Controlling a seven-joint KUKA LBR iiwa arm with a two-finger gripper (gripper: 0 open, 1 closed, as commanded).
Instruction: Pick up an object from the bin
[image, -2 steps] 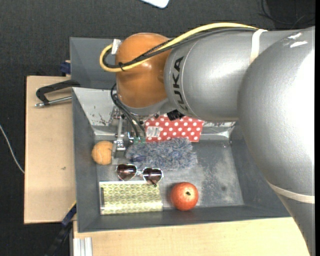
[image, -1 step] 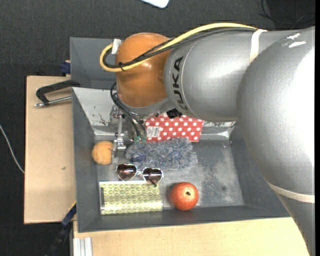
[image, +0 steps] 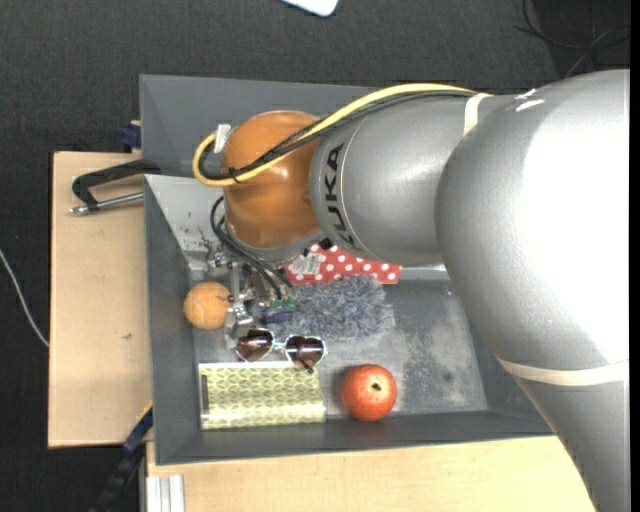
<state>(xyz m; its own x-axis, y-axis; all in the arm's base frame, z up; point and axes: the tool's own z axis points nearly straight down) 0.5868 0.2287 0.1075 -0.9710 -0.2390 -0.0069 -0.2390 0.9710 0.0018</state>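
The tool (image: 245, 297) is seen left of centre in the grey metal bin (image: 440, 350), just beside a small tan round ball (image: 207, 306) and just above rose-tinted sunglasses (image: 281, 349). The ball is judged light and apt to roll, best taken across its middle; the sunglasses, stiff and fragile, at the bridge. Whether the tool is released or clenched cannot be told. A red white-dotted cloth (image: 350, 268) is partly hidden by the arm.

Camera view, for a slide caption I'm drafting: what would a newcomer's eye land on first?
The big grey arm with its orange wrist cover looms in from the right, gripper down beside a tan ball at the bin's left. Then the red apple by the lower wall.
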